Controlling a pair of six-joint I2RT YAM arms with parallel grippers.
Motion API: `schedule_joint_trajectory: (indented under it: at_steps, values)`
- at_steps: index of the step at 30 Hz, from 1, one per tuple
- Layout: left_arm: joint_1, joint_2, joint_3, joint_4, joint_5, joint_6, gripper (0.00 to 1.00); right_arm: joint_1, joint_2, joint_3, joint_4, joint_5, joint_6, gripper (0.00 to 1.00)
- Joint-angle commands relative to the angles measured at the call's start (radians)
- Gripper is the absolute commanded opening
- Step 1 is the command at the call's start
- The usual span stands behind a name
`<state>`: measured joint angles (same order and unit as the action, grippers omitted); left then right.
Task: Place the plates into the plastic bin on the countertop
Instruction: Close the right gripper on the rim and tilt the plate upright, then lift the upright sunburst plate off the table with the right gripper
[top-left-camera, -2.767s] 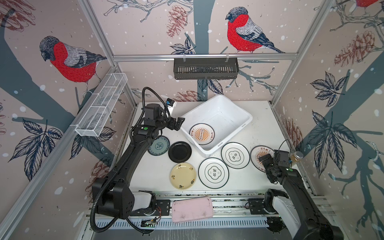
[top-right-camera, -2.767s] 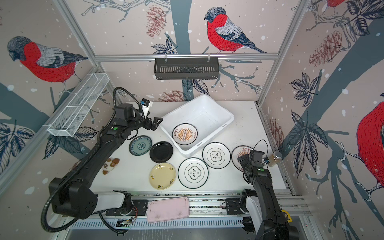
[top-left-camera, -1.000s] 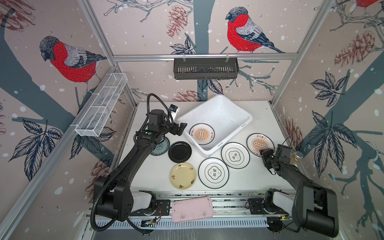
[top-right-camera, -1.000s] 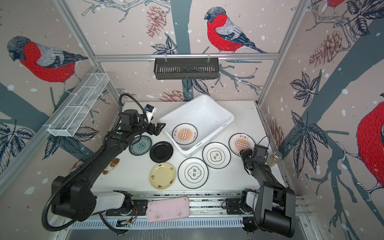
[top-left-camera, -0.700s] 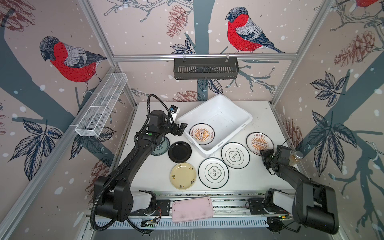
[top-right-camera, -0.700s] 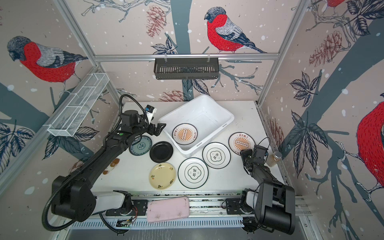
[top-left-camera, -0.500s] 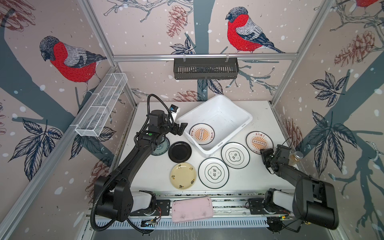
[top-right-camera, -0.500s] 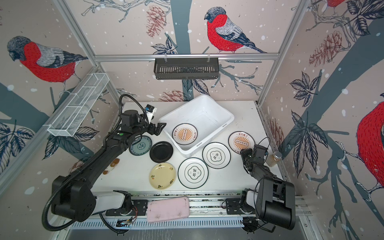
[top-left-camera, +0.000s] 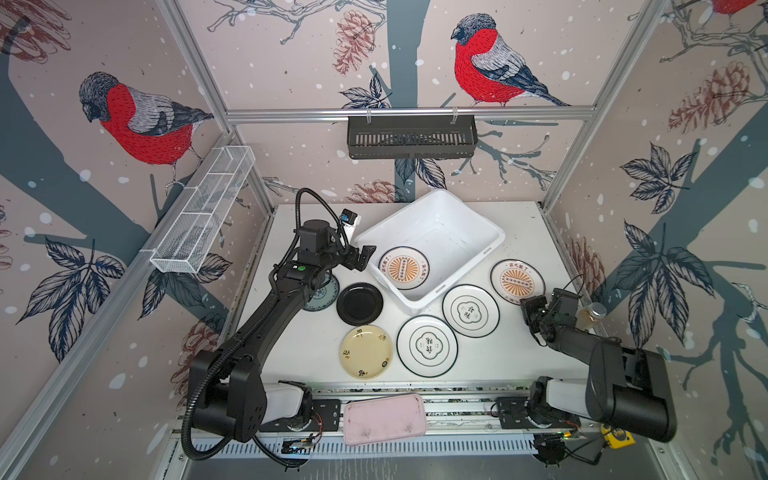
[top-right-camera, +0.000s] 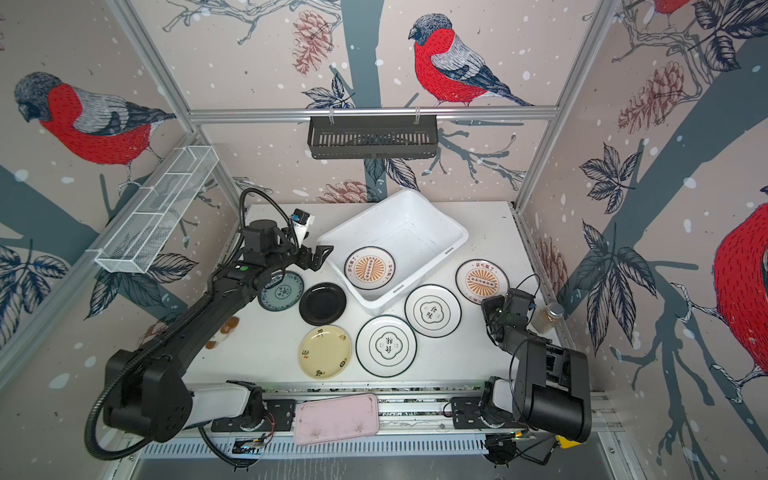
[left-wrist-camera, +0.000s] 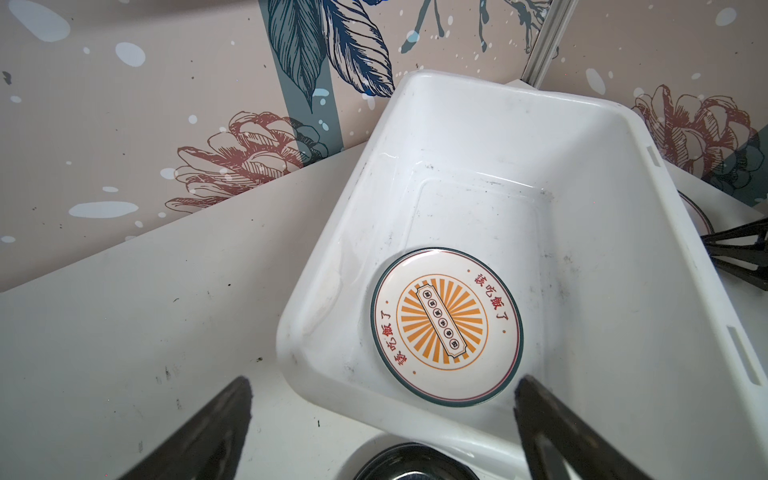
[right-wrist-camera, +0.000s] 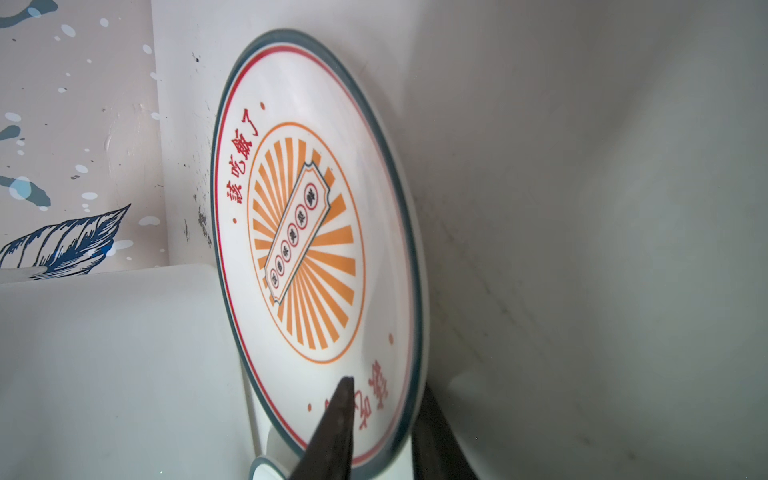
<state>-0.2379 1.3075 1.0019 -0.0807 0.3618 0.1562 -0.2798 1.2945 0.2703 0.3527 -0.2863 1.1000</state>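
Orange sunburst plate (right-wrist-camera: 307, 241), teal-edged, red-lettered, rim straddled by right hand (right-wrist-camera: 384, 386).

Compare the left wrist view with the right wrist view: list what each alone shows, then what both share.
Left wrist only: the open left gripper, a sunburst plate lying flat inside the plastic bin, and the edge of the black plate. Right wrist only: the sunburst face of a second plate on the countertop. Shared: the right gripper at that plate's rim, the countertop, the wallpapered wall, and apparently the bin, seen from outside by the right wrist.
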Motion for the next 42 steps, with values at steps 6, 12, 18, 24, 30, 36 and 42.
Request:
schedule_joint_trajectory:
  at_steps: [6, 12, 18, 24, 30, 36, 42]
  values:
    - [-0.004, -0.004, 0.001, 0.053, -0.006, 0.006, 0.98, 0.001, 0.009, 0.009, -0.017, 0.015, 0.014, 0.2]
    - [-0.006, -0.008, 0.001, 0.054, -0.007, 0.006, 0.98, 0.001, 0.011, 0.012, -0.003, 0.013, 0.024, 0.17]
    - [-0.007, -0.014, 0.001, 0.049, -0.014, 0.009, 0.98, 0.001, 0.006, 0.021, 0.001, 0.011, 0.027, 0.13]
    - [-0.008, -0.024, 0.001, 0.044, -0.018, 0.014, 0.98, 0.0, -0.023, 0.043, -0.02, 0.019, 0.022, 0.1]
    - [-0.008, -0.03, 0.001, 0.041, -0.014, 0.009, 0.98, -0.005, -0.037, 0.073, -0.055, 0.028, 0.008, 0.06]
    - [-0.007, -0.035, 0.005, 0.034, -0.016, 0.008, 0.98, -0.019, -0.11, 0.126, -0.136, 0.045, -0.031, 0.03]
    - [-0.007, -0.04, 0.009, 0.027, -0.014, 0.005, 0.98, -0.039, -0.159, 0.199, -0.25, 0.07, -0.091, 0.03]
